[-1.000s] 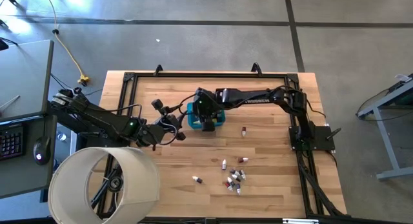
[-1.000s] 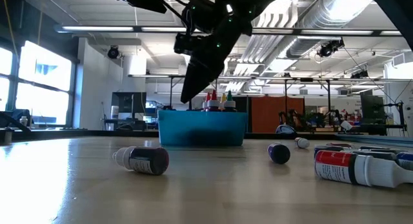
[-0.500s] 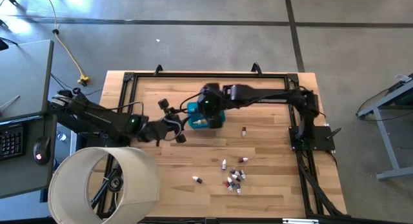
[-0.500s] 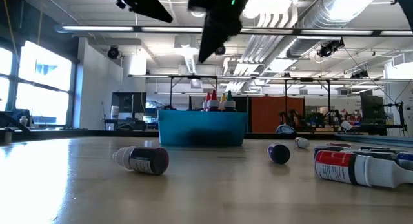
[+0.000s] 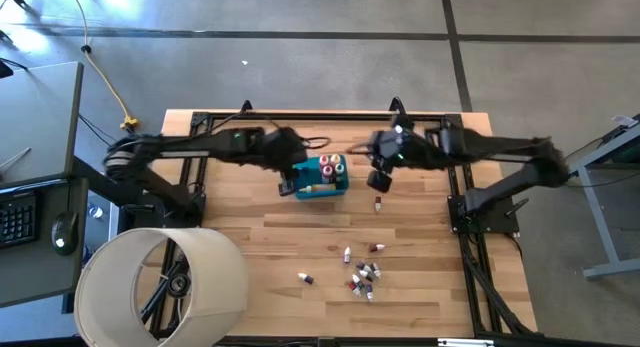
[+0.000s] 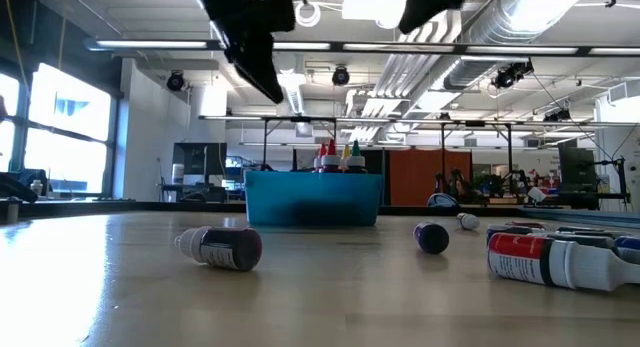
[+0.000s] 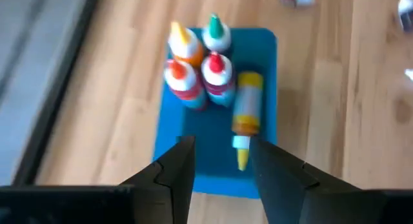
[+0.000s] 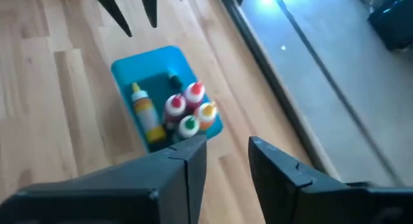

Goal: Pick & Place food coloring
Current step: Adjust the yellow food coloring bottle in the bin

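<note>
The food coloring bottles (image 7: 203, 69) in orange, green and red stand upright at one end of the blue tub (image 7: 206, 146), and a yellow bottle (image 7: 246, 117) lies on the tub floor beside them. In the high view the tub (image 5: 345, 187) sits mid-table toward the far side. My left gripper (image 7: 219, 166) is open and hovers above the tub's left end (image 5: 285, 184). My right gripper (image 8: 226, 159) is also open, raised and to the right of the tub (image 5: 378, 177). In the low view only the bottle tips (image 6: 335, 157) show over the tub wall (image 6: 313, 199).
Several loose vials lie in a cluster (image 5: 362, 275) toward the near edge. One more vial (image 5: 378, 202) lies near the tub and another (image 5: 305, 278) to the cluster's left. A large white cylinder (image 5: 160, 287) stands at the near left corner. Black rails (image 5: 320, 115) frame the table.
My right gripper rose from over the tub and moved toward the table's right edge. My left gripper came down and now hangs over the tub's left end. The tub stayed in place.
</note>
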